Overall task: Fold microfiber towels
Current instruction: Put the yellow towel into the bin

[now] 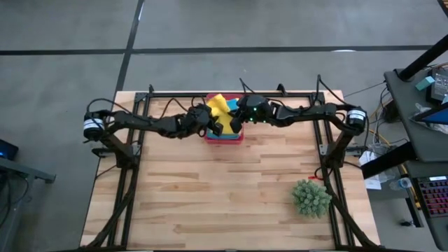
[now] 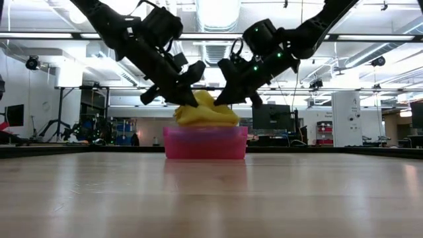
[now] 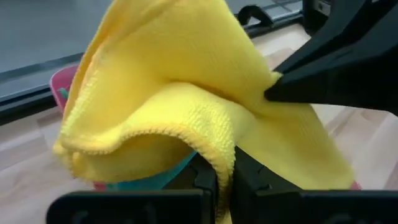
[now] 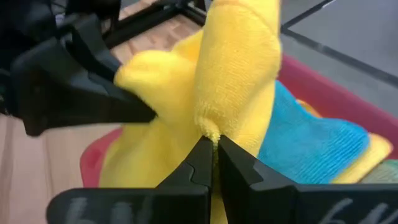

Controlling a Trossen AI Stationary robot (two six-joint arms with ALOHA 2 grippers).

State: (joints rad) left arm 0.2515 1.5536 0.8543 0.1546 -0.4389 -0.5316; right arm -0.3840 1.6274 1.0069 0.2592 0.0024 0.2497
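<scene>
Yellow towel [image 1: 220, 106] pinched by left hand [image 1: 215, 126] and right hand [image 1: 234, 119] | held above pink tray [image 1: 224, 138] at worktop's [image 1: 231, 196] 12 o'clock | apparently lifted clear for folding

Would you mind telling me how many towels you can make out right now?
4: a yellow towel pinched by both claws above the pink tray, and a turquoise, another yellow and a greenish towel in the tray. More may be hidden underneath.
</scene>
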